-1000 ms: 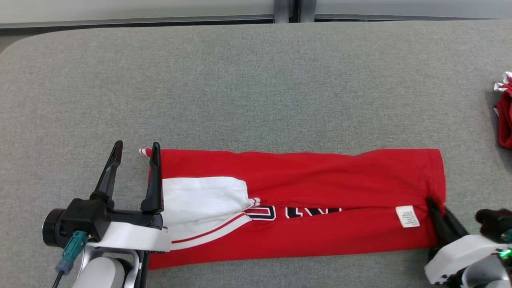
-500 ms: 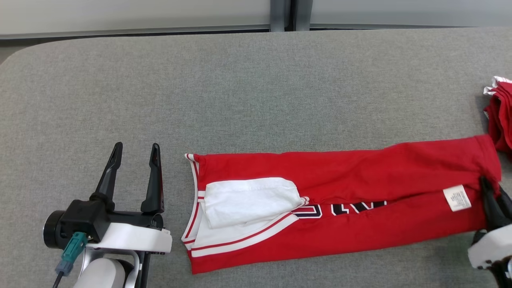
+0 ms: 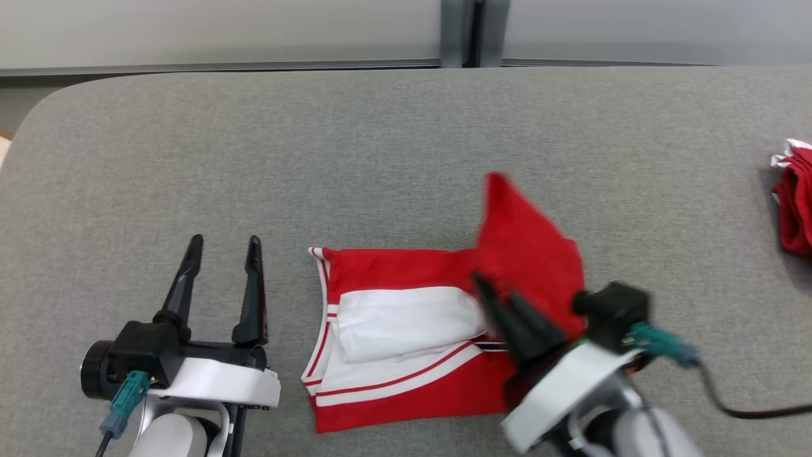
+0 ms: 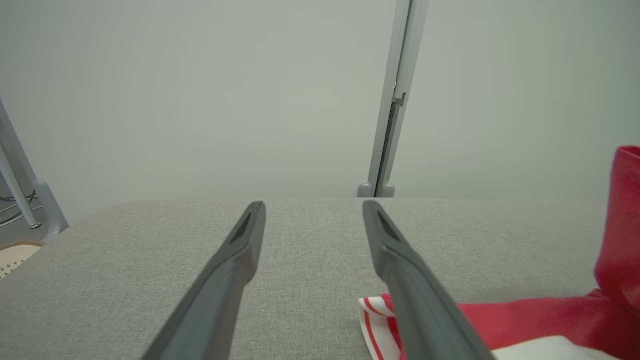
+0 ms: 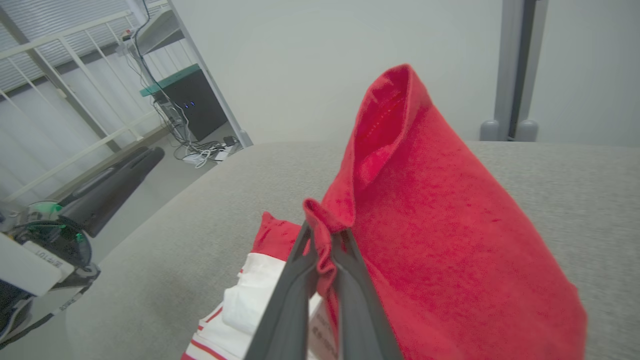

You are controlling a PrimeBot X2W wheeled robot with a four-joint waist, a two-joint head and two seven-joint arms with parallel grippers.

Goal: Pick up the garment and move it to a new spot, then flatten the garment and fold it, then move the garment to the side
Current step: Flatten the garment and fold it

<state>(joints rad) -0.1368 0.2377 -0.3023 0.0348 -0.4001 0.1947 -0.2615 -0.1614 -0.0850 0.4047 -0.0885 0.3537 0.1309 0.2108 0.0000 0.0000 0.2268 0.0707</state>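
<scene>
The garment (image 3: 406, 330) is a red jersey with white trim, folded into a long strip on the grey table (image 3: 380, 158). My right gripper (image 3: 491, 298) is shut on its red hem end (image 5: 325, 240), which it holds lifted and carried over the strip's middle, the cloth (image 3: 526, 254) standing up in a peak. In the left wrist view the garment's (image 4: 500, 320) striped corner lies partly behind my right finger. My left gripper (image 3: 223, 251) is held open above the table a little left of the garment, with nothing between its fingers (image 4: 230, 270).
Another red and white cloth pile (image 3: 793, 203) lies at the table's right edge. The table's rounded corner (image 3: 38, 120) is at the far left, and a grey post (image 3: 472, 32) stands behind the far edge.
My right gripper has swept left with the hem end, lifting it and doubling the strip over its middle. The left gripper stayed open in place. The camera shifted slightly.
</scene>
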